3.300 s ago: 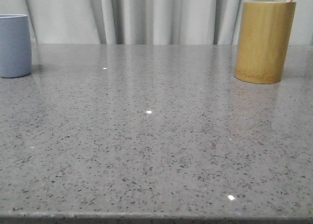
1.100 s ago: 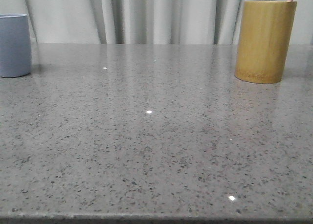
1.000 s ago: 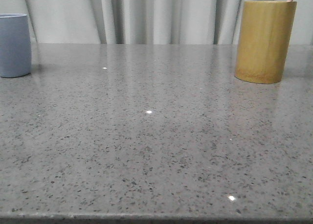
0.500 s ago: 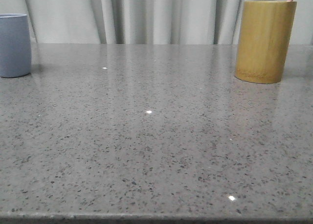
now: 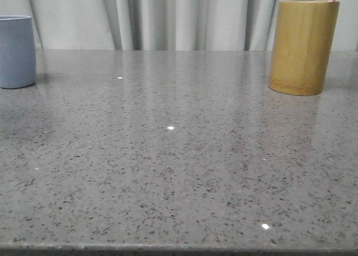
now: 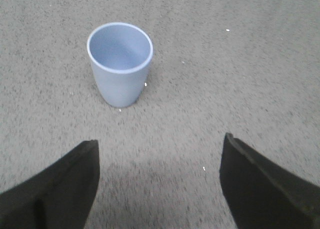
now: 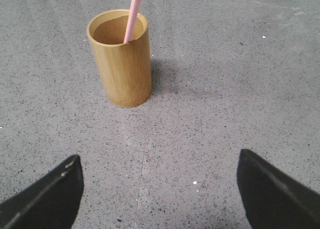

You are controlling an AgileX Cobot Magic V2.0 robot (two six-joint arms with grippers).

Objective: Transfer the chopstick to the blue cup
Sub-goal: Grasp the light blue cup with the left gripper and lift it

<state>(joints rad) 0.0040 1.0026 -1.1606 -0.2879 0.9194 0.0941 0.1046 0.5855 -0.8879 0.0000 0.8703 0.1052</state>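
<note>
A: Anything shifting since a moment ago?
B: Only a faint shadow, now spreading over the speckled grey stone tabletop (image 5: 179,155) near the blue cup (image 5: 17,52); both cups are sitting where they were.

A: What are you counting?
B: One blue cup (image 6: 120,64), one bamboo cup (image 7: 120,58), one pink chopstick (image 7: 132,16), two grippers.

A: Where is the chopstick resting?
B: It is standing inside the bamboo cup, leaning on the rim, ahead of the right gripper (image 7: 160,189) and well clear of its fingers.

A: And the fingers?
B: Both pairs are spreading wide, gripping nothing. The left gripper (image 6: 157,184) is hovering with the blue cup ahead of its fingers.

A: The room?
B: Pale pleated curtains (image 5: 168,18) are hanging behind the table.
</note>
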